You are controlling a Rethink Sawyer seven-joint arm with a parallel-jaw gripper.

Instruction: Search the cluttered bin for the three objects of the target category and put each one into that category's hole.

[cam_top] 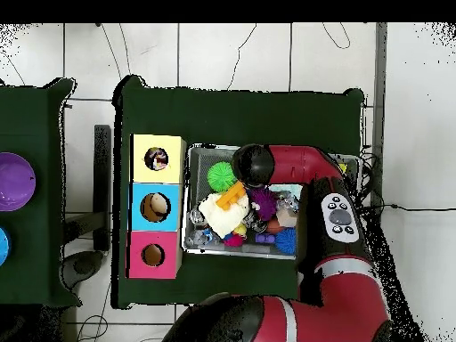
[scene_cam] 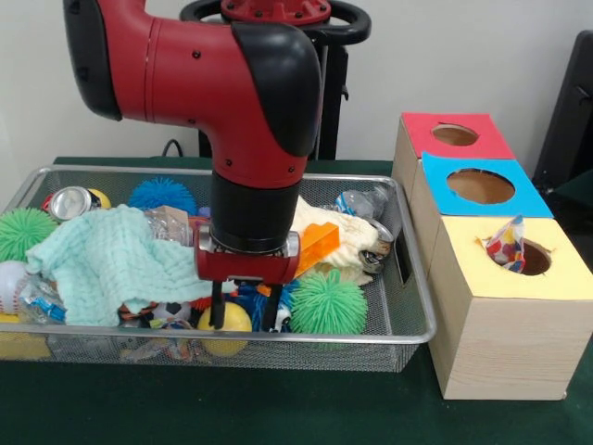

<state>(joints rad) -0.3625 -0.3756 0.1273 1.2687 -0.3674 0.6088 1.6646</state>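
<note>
multicoloured printed fabric rag [scene_cam: 506, 243] pokes from round yellow-faced hole [scene_cam: 533, 259]. gripper [scene_cam: 246, 321] fingers spread, empty, low in silver wire-mesh bin [scene_cam: 422, 287]; you should probe under mint-green waffle cloth [scene_cam: 107, 260] slowly.

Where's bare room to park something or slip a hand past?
Free: the green tabletop in front of the wire bin, and beside the yellow-faced box. Crowded: the bin except its bare front right corner, especially around the pincer between mint cloth and green spiky ball.
</note>
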